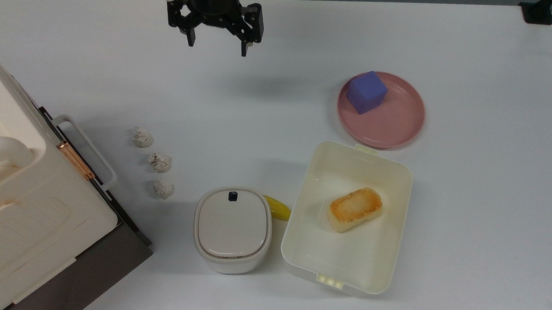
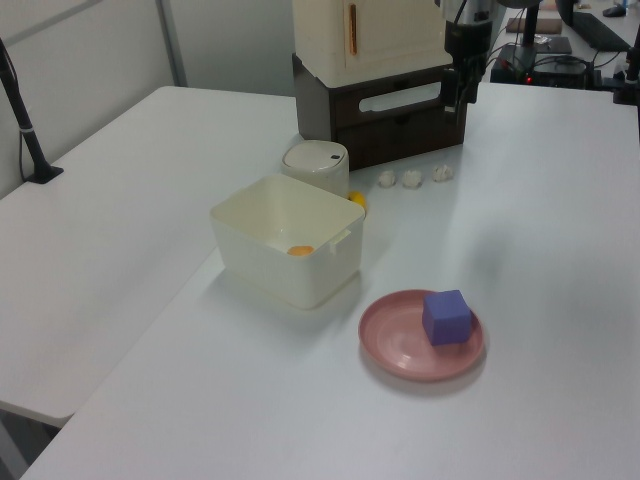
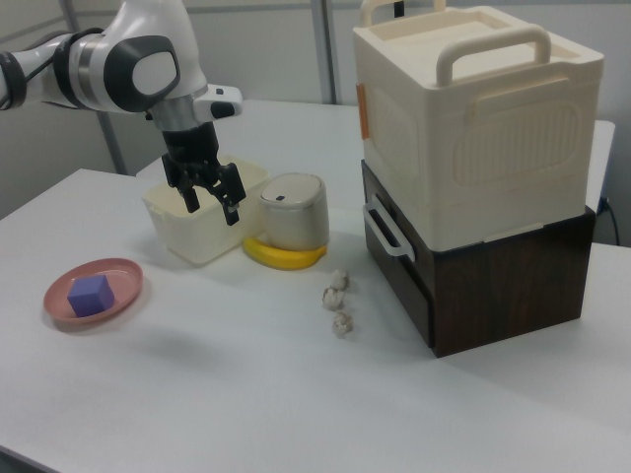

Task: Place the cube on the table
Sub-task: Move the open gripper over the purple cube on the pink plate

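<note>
- A Franka arm's gripper (image 1: 218,42) hangs above the white table (image 1: 481,208) with its fingers spread and nothing between them, well apart from its target.
- The cube (image 1: 366,91), a small matte blue-purple block with plain faces, sits on the pink plate (image 1: 395,128), toward the rim nearer the top view's left.
- The task looks barely begun: the cube has yet to be lifted off the plate.
- Risk, as a judgement: the plate is shallow, smooth and probably light, so a descent that clips its raised rim could tip or slide it, taking the cube along.
- A grip low on the cube may scrape the plate; an off-centre pinch could twist the sharp-edged block out of the fingers.
- Nearby, a cream rounded-corner tray (image 1: 300,232) holds a golden-browned bread-like block (image 1: 354,209); a lidded white container (image 1: 232,228) hides part of a yellow banana (image 1: 279,207).
- Three crumpled pale lumps (image 1: 159,162) lie in a row near a stacked cream-and-brown box (image 3: 473,168), and a wide swing could scatter them.
</note>
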